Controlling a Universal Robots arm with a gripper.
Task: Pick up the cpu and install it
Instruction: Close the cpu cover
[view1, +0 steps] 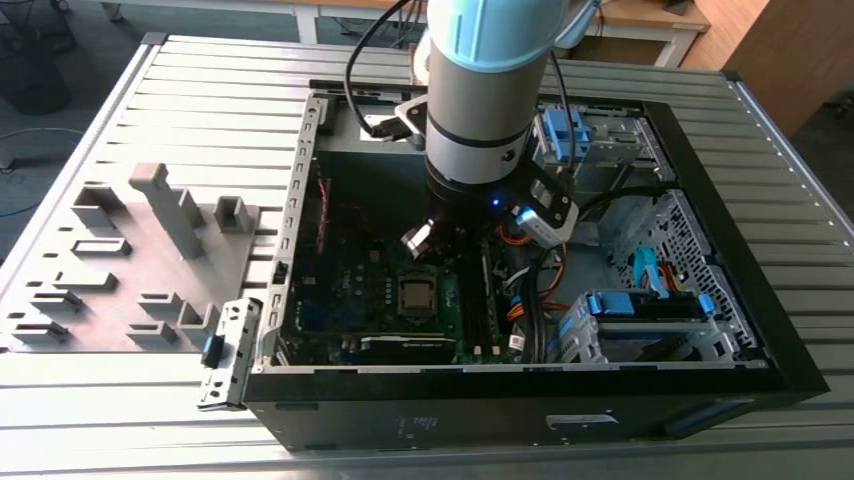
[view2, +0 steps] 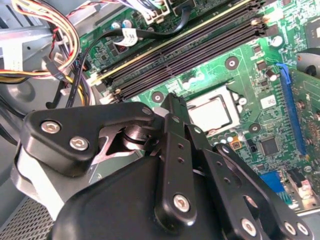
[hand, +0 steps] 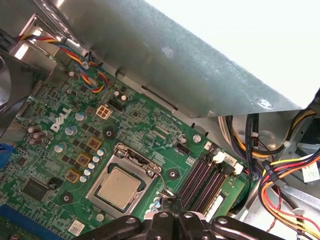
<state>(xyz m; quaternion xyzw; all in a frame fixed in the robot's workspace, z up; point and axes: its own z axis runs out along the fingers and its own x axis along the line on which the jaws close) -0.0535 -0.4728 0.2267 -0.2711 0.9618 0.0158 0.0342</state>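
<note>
We find the cpu (hand: 119, 187) lying flat inside the socket frame (hand: 131, 155) on the motherboard (hand: 50, 150), its silver top facing up and ringed by the frame on all sides. The exterior view places the cpu (view1: 418, 294) low in the open computer case (view1: 787, 380). The gripper (hand: 167, 200) hangs just beside the frame, on the side toward the memory slots (hand: 205, 180). Its fingers are drawn together with no chip between them. In the second wrist view the gripper (view2: 172, 102) stands close over the frame's edge, and the cpu (view2: 212, 114) is clear of it. A thin wire lever (hand: 159, 177) rises at that same edge, right by the fingertips; we cannot tell whether they touch it or whether it is latched. We judge that the placing is done and the work now concerns securing the chip. Any move here calls for fine alignment with the lever, gentle force, and keeping off the chip's top.
</note>
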